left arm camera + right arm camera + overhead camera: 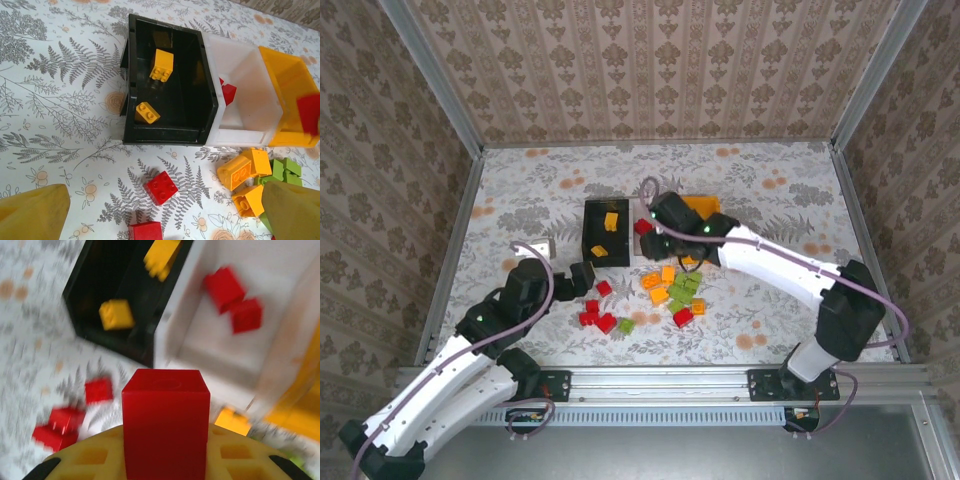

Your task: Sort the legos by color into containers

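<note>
A table (520, 190) under a cloth printed with grey ferns and orange blossoms fills the floor of a booth. Its walls (660, 60) carry brown damask wallpaper, and aluminium rails (435, 75) stand at the corners.

Three bins sit side by side at the table's middle. The black bin (131, 75) holds two orange bricks (162, 65). The white bin (245, 75) next to it holds two red bricks (224, 287). The orange-yellow bin (287, 85) is last in the row.

The loose legos lie just in front of the bins: a red group (598, 315) and, beside it, an orange and green mix (678, 290).

The right gripper (655, 225) pinches a red brick (165, 420) above the near end of the white bin. The left gripper (162, 215) hangs over the red group with its jaws spread wide and nothing between them.
</note>
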